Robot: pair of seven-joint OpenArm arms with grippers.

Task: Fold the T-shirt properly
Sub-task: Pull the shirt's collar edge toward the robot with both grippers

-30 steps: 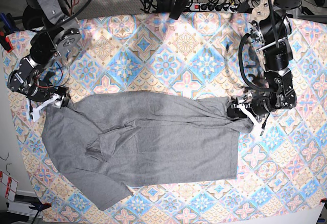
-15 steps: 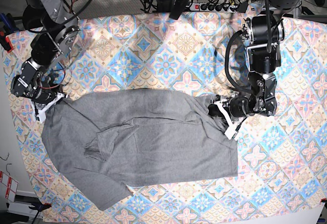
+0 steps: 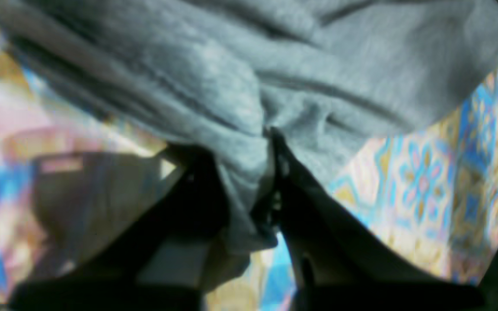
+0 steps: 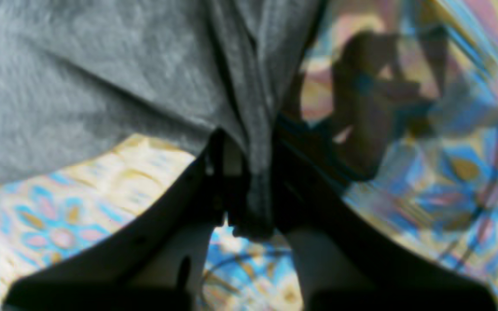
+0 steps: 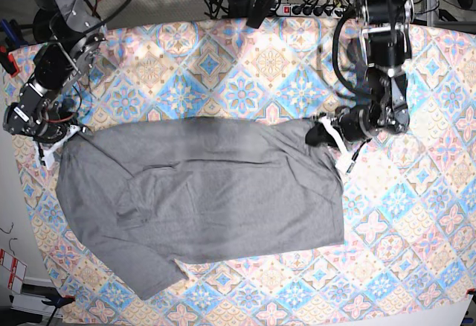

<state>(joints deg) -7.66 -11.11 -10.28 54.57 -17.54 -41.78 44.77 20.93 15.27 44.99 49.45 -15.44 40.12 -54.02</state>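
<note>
Base view from above: a plain heather-grey T-shirt (image 5: 201, 199) lies spread on a desk covered by a colourful patterned tablecloth (image 5: 245, 80). No print, brand or readable writing shows on the shirt. Left tool (image 5: 325, 134), at this view's right, is clamped on the shirt's upper right edge; its wrist view shows grey fabric bunched between the dark jaws. Right tool (image 5: 53, 141), at this view's left, pinches the upper left corner likewise. Compared with a second ago, both tools have closed on the cloth and the top edge is drawn further up the desk.
</note>
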